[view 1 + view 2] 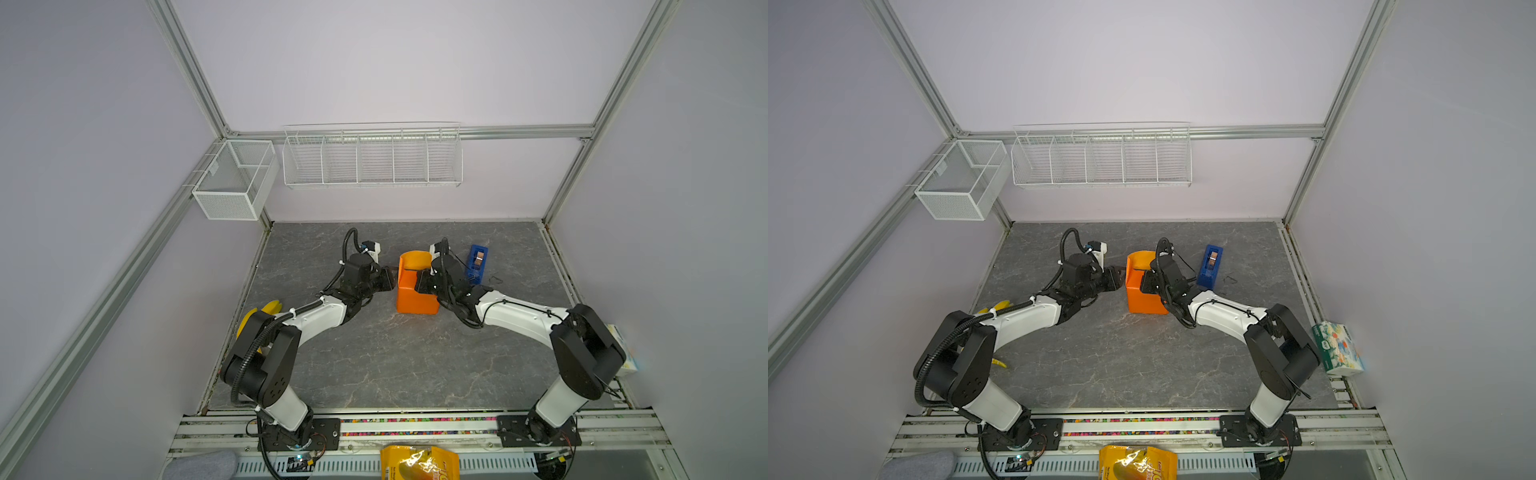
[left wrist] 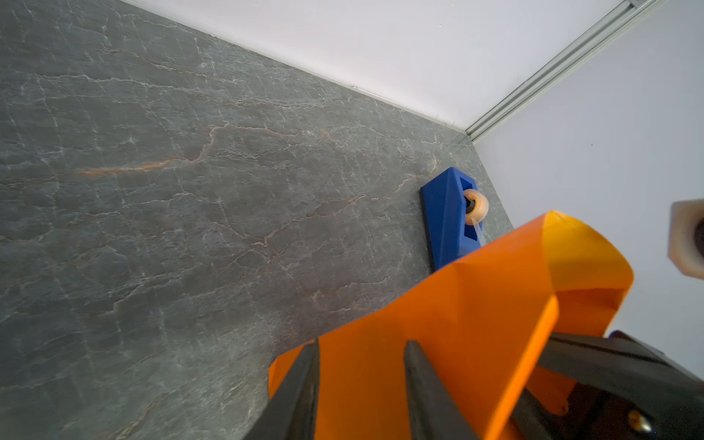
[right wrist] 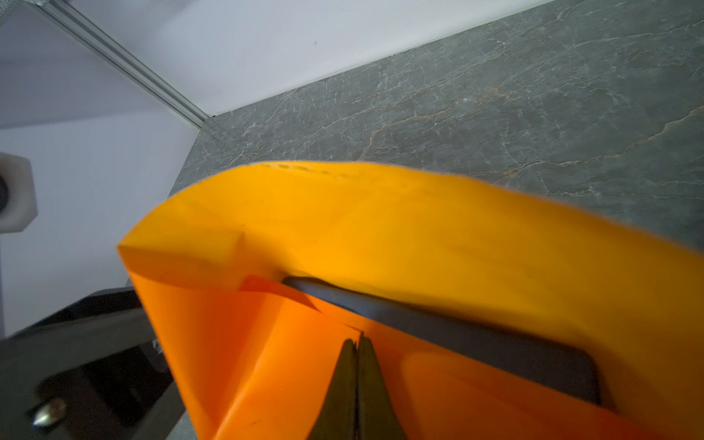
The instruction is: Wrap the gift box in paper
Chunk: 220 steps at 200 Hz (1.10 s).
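The left tool [image 2: 362, 365] has its two dark fingers [image 2: 304, 388] spread apart with nothing caught between them. Their tips point at the left side of the large plain orange sheet of thin paper [image 2: 457, 324]; whether they touch it I cannot tell. The right tool [image 3: 358, 343] has its fingers pressed together, tips down on an orange flap lying over the top. I cannot tell whether a paper edge is pinched between them.

The paper is folded up into a boxy shape. Its left wall stands upright and its far flap rises and curls over. Inside it sits the matte dark navy-blue cardboard gift box [image 3: 476, 343]. Only a dark strip of the box's edge shows, in the right wrist view, between the flat flap and the curling far flap. In both top views the paper [image 1: 415, 297] hides all but a thin dark strip of the box.

This bundle stands on the grey marble-patterned counter [image 1: 374, 357], nearer the far edge than the near one and about midway between the left and right edges. Just beside it, toward the far right corner, stands a narrow bright-blue tape dispenser [image 1: 477, 264] with its roll of clear tape. A glossy yellow snack bag [image 1: 419, 461] lies beyond the near edge, and a printed tissue box [image 1: 1339, 349] sits past the right edge.
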Each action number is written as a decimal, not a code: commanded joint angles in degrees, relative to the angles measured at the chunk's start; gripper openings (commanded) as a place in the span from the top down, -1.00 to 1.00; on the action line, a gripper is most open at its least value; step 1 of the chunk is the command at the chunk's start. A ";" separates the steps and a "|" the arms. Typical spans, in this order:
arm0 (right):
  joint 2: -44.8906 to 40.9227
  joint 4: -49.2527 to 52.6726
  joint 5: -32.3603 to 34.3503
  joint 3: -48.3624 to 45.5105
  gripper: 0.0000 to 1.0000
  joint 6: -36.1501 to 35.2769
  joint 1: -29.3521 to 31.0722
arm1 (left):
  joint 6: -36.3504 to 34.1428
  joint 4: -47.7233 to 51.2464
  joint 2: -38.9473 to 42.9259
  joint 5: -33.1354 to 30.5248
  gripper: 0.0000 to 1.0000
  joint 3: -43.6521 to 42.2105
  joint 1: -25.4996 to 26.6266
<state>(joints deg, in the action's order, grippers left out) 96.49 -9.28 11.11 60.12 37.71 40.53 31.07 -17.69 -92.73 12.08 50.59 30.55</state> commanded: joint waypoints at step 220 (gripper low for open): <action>0.59 8.07 0.95 -0.61 0.87 -0.16 -0.59 | 1.36 -6.79 3.39 -15.93 -0.31 -4.96 3.78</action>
<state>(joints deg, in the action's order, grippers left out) 96.42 -8.93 11.11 60.18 37.71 40.53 32.93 -25.08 -90.28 -1.50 44.99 34.85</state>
